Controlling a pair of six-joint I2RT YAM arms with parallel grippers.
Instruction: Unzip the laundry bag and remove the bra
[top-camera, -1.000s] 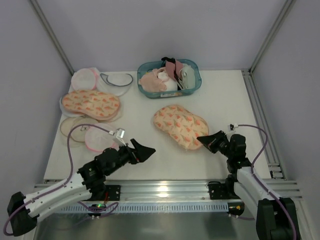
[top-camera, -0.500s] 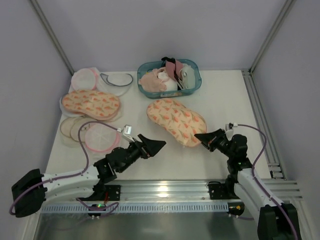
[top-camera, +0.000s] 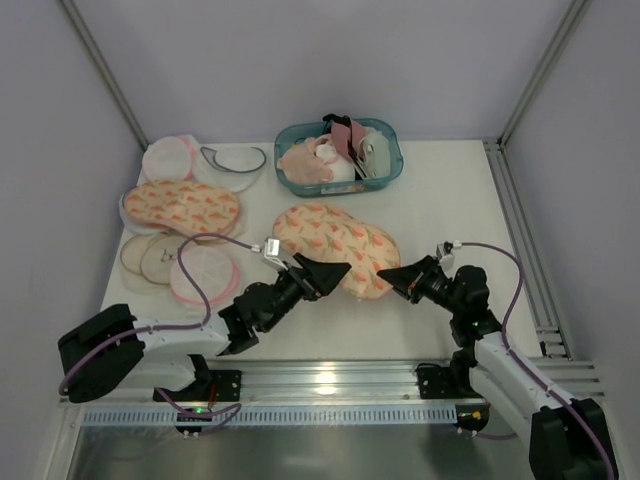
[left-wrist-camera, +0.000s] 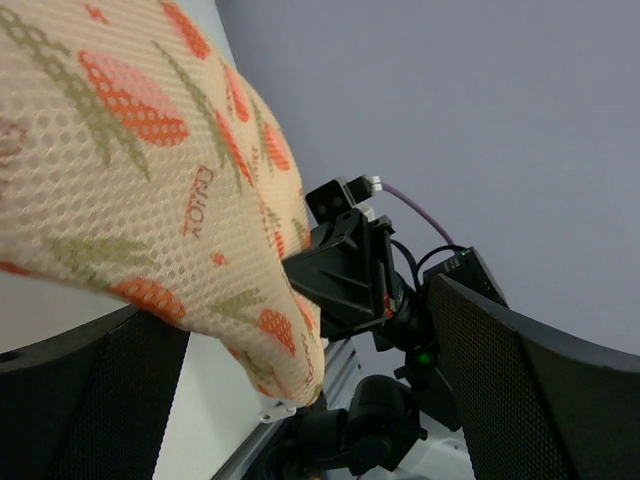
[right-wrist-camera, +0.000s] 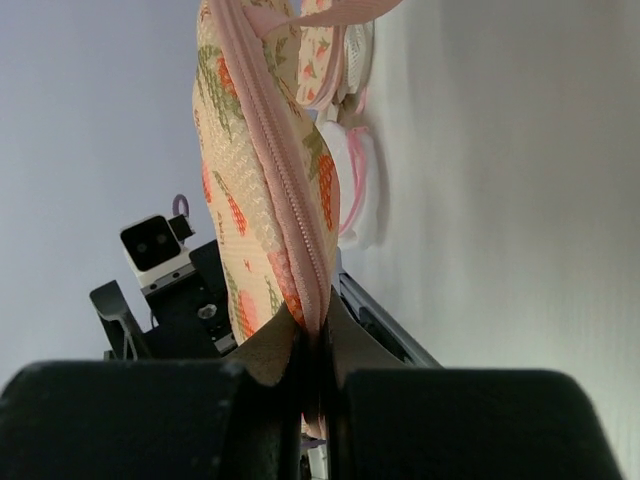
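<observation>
Zero of two steps done, seemingly: right pincer (top-camera: 384, 272) clenched on the pink zipper (right-wrist-camera: 285, 170) edge of the laundry bag (top-camera: 330, 236) mid tabletop (top-camera: 445, 200), left pincer (top-camera: 343, 269) released astride its near end, zipper shut where visible, bra unseen, unzipping and removal both left.

Right of the laundry bag (top-camera: 330, 238) the table (top-camera: 450, 200) is open; the basket (top-camera: 392, 170) stands just behind the bag, a second printed bag (top-camera: 180, 207) well left.
</observation>
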